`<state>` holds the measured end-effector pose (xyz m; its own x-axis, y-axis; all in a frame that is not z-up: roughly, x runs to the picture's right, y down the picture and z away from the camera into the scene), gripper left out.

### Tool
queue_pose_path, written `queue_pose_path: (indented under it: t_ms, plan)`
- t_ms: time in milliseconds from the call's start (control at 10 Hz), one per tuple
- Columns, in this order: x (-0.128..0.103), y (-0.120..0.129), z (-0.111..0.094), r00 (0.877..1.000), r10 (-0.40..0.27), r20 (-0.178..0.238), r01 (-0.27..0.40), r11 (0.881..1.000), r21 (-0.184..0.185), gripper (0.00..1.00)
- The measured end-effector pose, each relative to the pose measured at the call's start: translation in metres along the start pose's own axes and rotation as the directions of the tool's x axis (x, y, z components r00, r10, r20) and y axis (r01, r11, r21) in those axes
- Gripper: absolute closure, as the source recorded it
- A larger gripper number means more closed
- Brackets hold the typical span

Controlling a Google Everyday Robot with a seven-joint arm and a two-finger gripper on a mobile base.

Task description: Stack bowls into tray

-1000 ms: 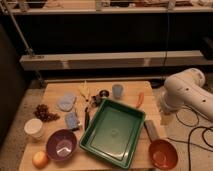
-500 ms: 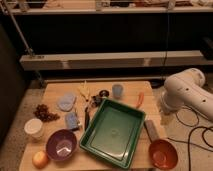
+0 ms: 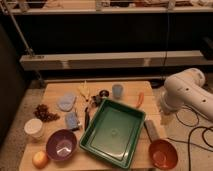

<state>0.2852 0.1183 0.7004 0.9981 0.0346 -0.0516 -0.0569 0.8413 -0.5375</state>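
Note:
The dark-green tray (image 3: 113, 132) lies empty in the middle of the wooden table (image 3: 60, 89), turned slightly askew. The purple bowl (image 3: 61, 144) stands upright at the front left, just left of the tray. The orange-red bowl (image 3: 163, 153) stands upright at the front right corner, right of the tray. Both bowls are empty and outside the tray. My white arm (image 3: 185, 92) shows, beside the table's right edge. My gripper is in view.
A white cup (image 3: 34, 128) and an orange fruit (image 3: 40, 159) sit at the left. A grey-blue cup (image 3: 117, 91), a carrot (image 3: 140, 100), a pale blue lid (image 3: 66, 101), a blue sponge (image 3: 73, 120), a grey block (image 3: 151, 131) and a dark utensil (image 3: 87, 117) surround the tray. Cables (image 3: 192, 135) lie on the floor at right.

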Motion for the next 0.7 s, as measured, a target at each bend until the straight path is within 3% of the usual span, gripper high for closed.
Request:
queue_pose_path:
  t_ms: [300,700]
  plan:
    - [0.004,0.015,0.001,1.0,0.02,0.022,-0.018,0.994,-0.106,0.35]
    - [0.016,0.043,-0.001,0.999,0.025,0.027,-0.021,0.988,-0.152,0.35]
